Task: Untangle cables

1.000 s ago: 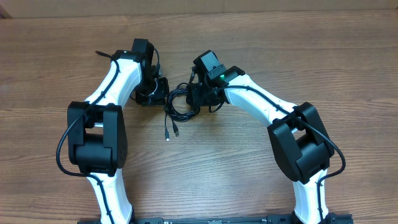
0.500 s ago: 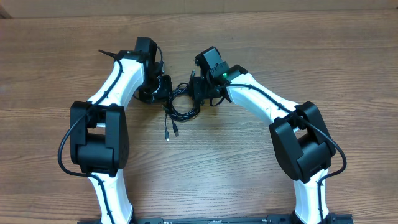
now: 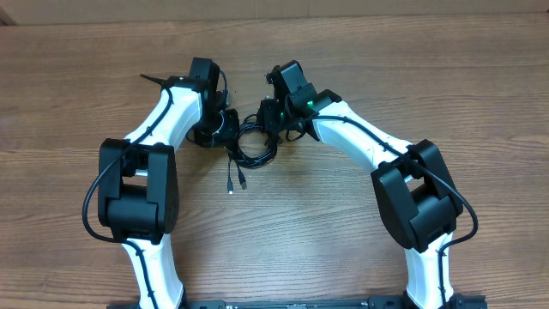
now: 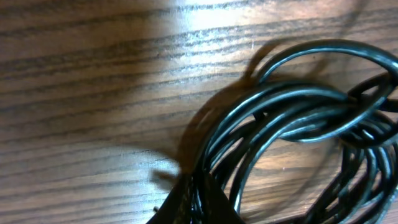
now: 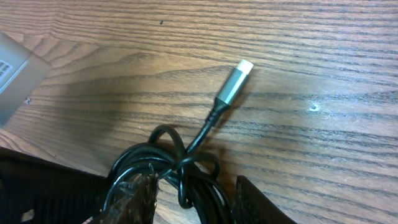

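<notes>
Now, landmark: the cables (image 3: 251, 146), a black coil of thin cord on the wooden table (image 3: 429, 69); every place below is given from this coil.
Coil: several overlapping loops lie flat on the wood, tangled through one another, between the two arms.
Loose tails: two cord ends run out of the coil toward the robot's base and finish in small plugs (image 3: 236, 183), side by side and near the coil.
Third end: a grey metal connector (image 5: 233, 81) with a white tip lies on bare wood just outside the coil, and its cord runs back into the knot.
Left side: the left gripper (image 3: 226, 129) sits at the coil's left edge, touching it. Its wrist view shows dark fingers (image 4: 211, 213) clenched, with strands running in between them, so it is grasping the cables.
Right side: the right gripper (image 3: 271, 120) sits at the coil's right edge, on the far side. Its wrist view shows the two fingers (image 5: 134, 199) standing apart, released, with a few strands lying in the gap.
Contact on the right: whether either finger presses the cord cannot be told.
</notes>
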